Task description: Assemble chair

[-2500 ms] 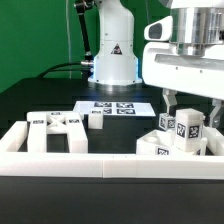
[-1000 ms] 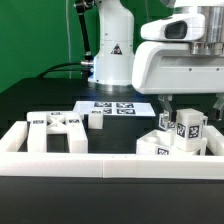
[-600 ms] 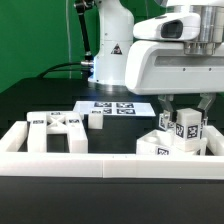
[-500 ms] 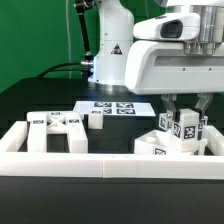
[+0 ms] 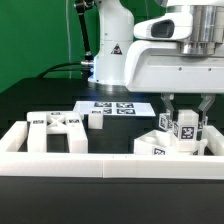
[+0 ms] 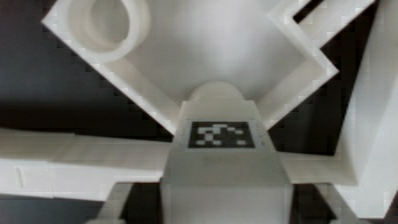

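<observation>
The gripper (image 5: 186, 115) is lowered over the cluster of chair parts (image 5: 158, 143) at the exterior view's right. Its fingers are closed against two sides of an upright tagged block (image 5: 184, 128), which appears to be gripped so that it can be screwed into the part beneath it. In the wrist view the block's tag is centred between the fingers, so the hold is judged square. A flat chair panel (image 5: 55, 130) and a small block (image 5: 96, 120) are laid apart at the exterior view's left, behind the border rail (image 5: 100, 165), presumably for later joining.
</observation>
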